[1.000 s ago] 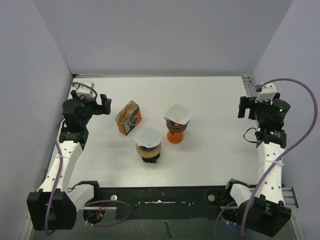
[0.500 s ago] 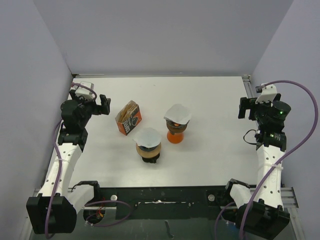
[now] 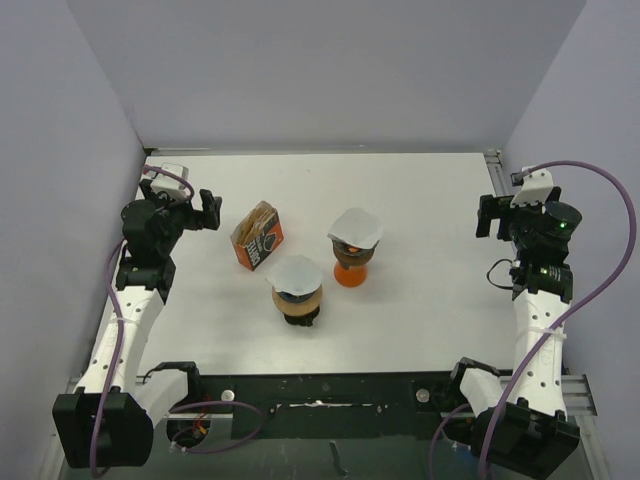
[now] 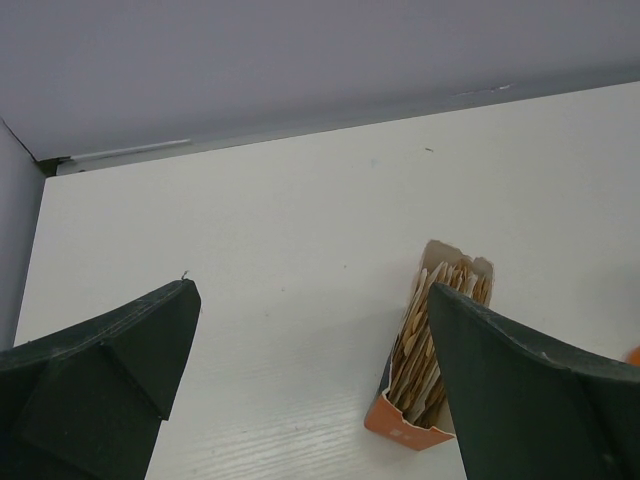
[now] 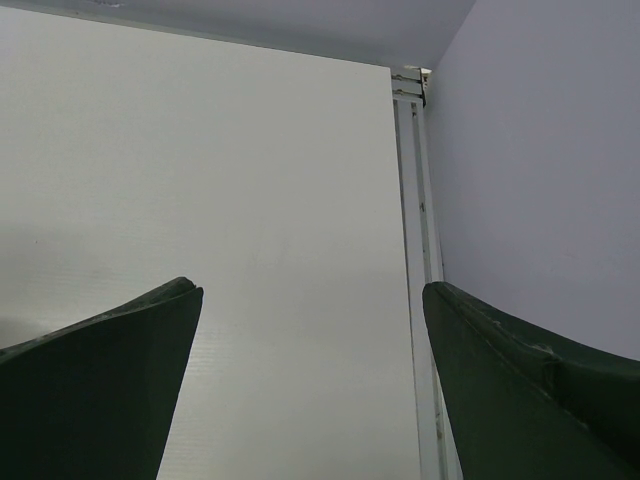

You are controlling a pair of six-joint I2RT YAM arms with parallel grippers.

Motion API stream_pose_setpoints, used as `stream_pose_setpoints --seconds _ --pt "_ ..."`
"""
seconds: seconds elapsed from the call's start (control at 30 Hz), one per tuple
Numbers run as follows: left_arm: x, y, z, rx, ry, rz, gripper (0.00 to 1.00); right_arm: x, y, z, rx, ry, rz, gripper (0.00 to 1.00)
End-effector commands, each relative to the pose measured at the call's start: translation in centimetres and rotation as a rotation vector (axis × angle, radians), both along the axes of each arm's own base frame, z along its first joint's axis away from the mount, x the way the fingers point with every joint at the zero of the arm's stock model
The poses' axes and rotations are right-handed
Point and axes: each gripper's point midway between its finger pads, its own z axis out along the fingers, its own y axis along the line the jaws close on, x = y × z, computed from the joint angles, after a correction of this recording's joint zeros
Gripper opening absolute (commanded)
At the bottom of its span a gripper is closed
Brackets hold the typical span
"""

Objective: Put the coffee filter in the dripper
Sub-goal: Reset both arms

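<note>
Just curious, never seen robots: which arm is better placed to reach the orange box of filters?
Left: the left tool, open, sits close beside the filter box; the right tool waits far across the table.

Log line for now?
left claw: open | right claw: open | orange dripper: filter on top | brown dripper: filter on top | filter box: beside drippers

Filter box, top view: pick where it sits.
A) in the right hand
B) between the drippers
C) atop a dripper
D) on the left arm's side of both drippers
D: the filter box lies apart from, and to the left of, the orange dripper and the brown dripper.
</note>
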Motion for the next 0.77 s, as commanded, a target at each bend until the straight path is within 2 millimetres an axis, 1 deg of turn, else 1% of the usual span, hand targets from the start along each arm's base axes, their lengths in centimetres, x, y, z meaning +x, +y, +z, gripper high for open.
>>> stream_pose_setpoints --seconds 0.0,0.73 --pt "-0.27 0.00 2.32 0.015 -0.078 -0.014 0.98 -0.05 -0.01 1.95 -0.034 -0.067 0.012 0.98" --pt "-0.36 -0.15 2.08 0.019 -0.072 -0.024 0.98 -0.21 0.40 2.05 -0.027 -0.072 0.033 0.98"
